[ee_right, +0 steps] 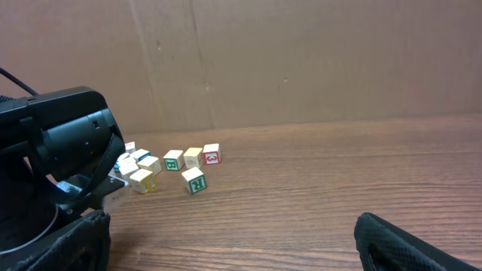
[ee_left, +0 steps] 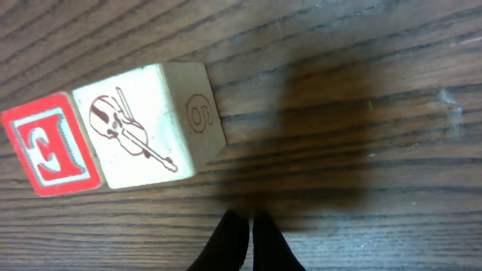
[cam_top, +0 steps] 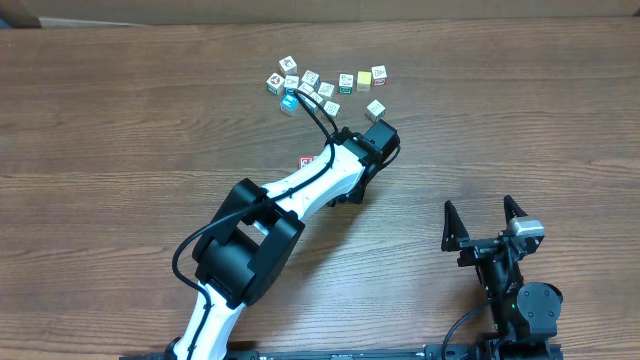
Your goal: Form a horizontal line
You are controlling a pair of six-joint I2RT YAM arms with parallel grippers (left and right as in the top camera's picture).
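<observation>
Two cubes of the horizontal line show in the left wrist view: a red-and-white letter cube [ee_left: 49,143] and a pale cream cube with a violin picture [ee_left: 143,124]. They touch side by side. My left gripper [ee_left: 251,226] is shut and empty, a little nearer the camera than the cream cube and apart from it. From overhead only the red cube [cam_top: 305,160] peeks out beside the left arm [cam_top: 330,175], which hides the cream cube and the left fingertips. My right gripper [cam_top: 479,206] [ee_right: 233,248] stands open and empty near the front right.
An irregular bunch of small picture cubes [cam_top: 320,85] [ee_right: 162,164] lies at the back of the wooden table [cam_top: 120,130]. One cube [cam_top: 375,108] [ee_right: 193,180] sits a little apart from it, close to the left wrist. A brown wall [ee_right: 301,60] backs the table.
</observation>
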